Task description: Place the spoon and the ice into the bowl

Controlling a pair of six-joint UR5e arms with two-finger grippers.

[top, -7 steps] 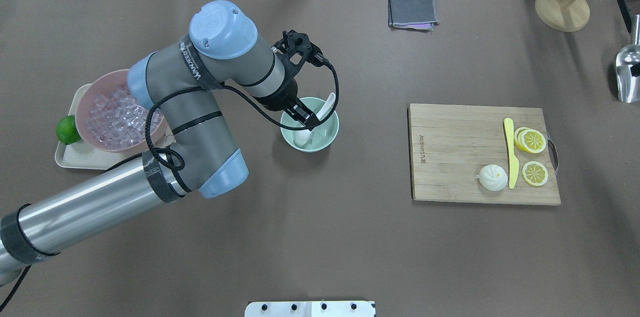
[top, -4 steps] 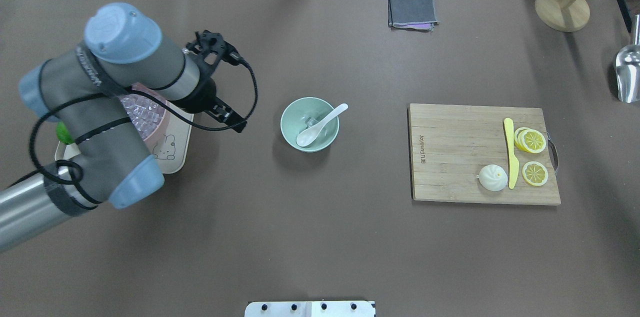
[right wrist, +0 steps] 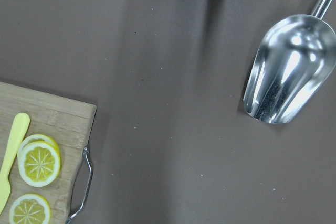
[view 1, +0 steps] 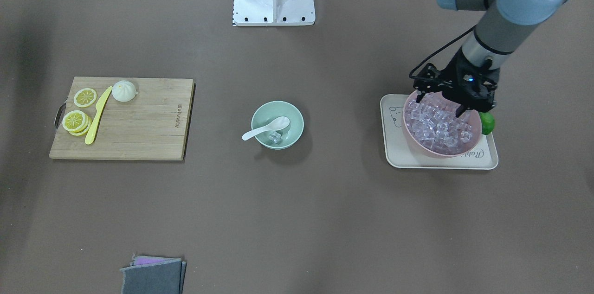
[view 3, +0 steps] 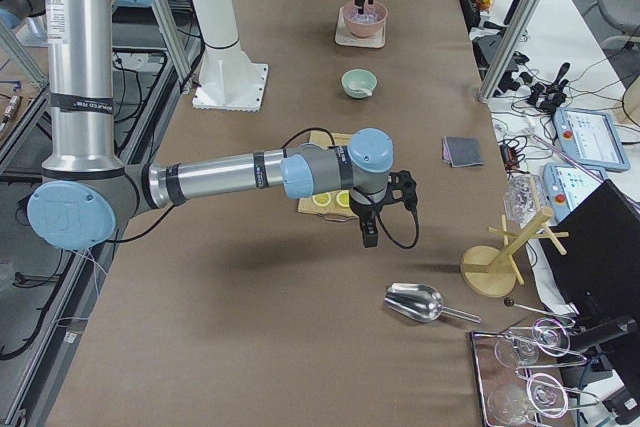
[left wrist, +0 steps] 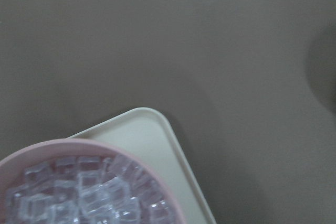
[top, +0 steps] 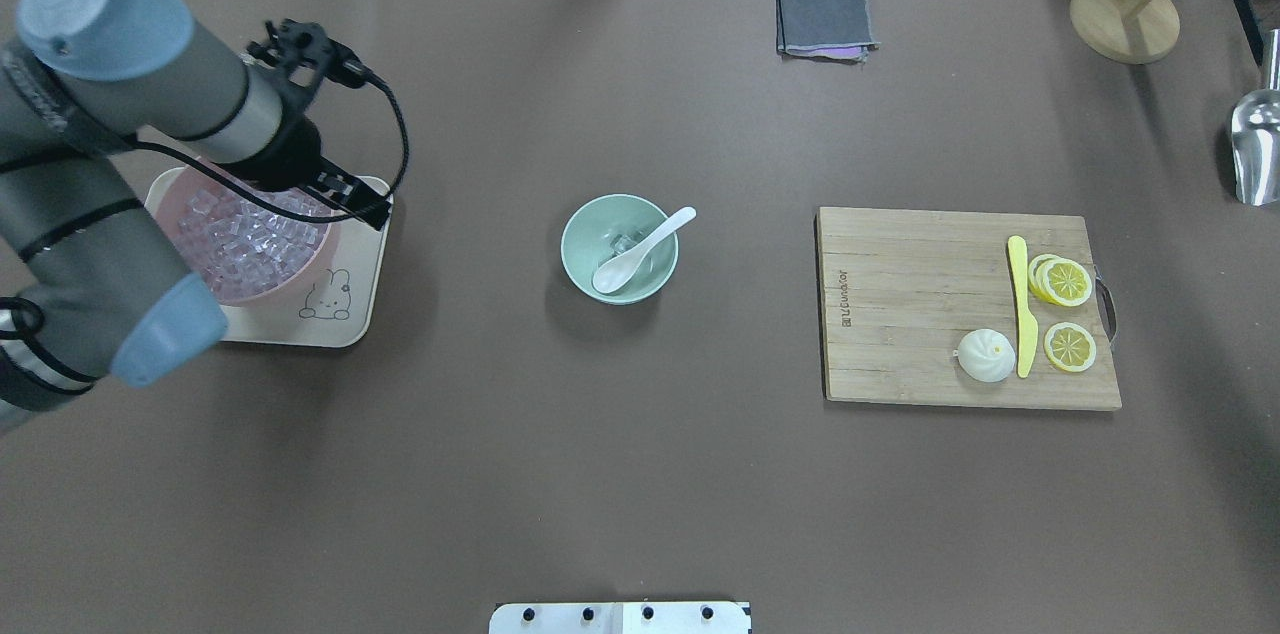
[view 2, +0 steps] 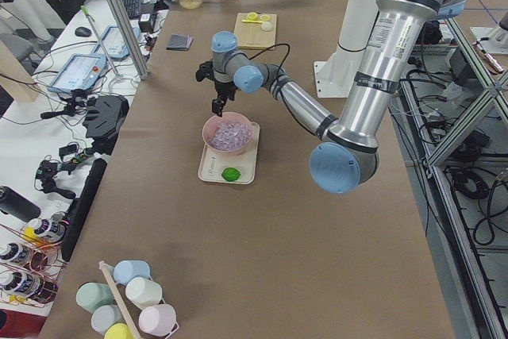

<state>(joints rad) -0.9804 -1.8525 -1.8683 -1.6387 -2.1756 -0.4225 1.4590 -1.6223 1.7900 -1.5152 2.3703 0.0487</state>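
Observation:
The mint-green bowl (top: 575, 226) stands at the table's middle and also shows in the front view (view 1: 295, 120). The white spoon (top: 640, 251) lies in it, scoop down and handle on the rim, next to an ice cube (view 1: 275, 137). My left gripper (view 1: 440, 105) is open and empty, well above the heap of ice cubes (top: 250, 239) in the pink bowl (view 1: 420, 144). It also shows in the overhead view (top: 365, 204). My right gripper (view 3: 368, 232) shows only in the right side view, over the table beyond the cutting board; I cannot tell whether it is open or closed.
The pink bowl sits on a cream tray (top: 340, 319) with a lime (view 1: 487, 123). A cutting board (top: 900, 314) holds a yellow knife (top: 1020, 304), lemon slices and a bun. There is also a grey cloth (top: 825, 19), a metal scoop (right wrist: 289, 72) and a wooden stand (top: 1125, 14).
My left arm has swung left, from over the mint bowl to over the pink bowl of ice. The spoon and an ice cube stay in the mint bowl.

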